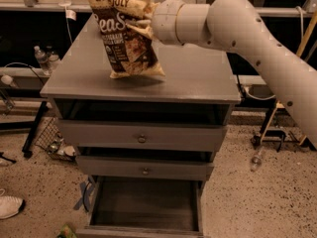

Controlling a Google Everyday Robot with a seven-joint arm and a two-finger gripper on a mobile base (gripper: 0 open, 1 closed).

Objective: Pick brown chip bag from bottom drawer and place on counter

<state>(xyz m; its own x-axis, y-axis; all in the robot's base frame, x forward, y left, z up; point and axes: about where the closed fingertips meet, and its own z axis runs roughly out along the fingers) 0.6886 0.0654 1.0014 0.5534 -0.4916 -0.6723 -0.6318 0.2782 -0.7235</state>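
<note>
My gripper [142,27] is at the end of the white arm [237,29] that reaches in from the right, above the counter [193,76]. It is shut on the brown chip bag [126,43], gripping its right side near the tan top band. The bag hangs upright and slightly tilted, and its lower edge is at or just above the counter's middle left. The bottom drawer [146,205] is pulled open at the bottom of the view, and its dark inside shows nothing in it.
The two upper knobbed drawers [142,139] stand slightly ajar. Water bottles [43,58] sit on a shelf at the left. A wire basket [54,142] and a white shoe [10,206] lie on the floor at the left, and a bottle [256,158] lies on the floor at the right.
</note>
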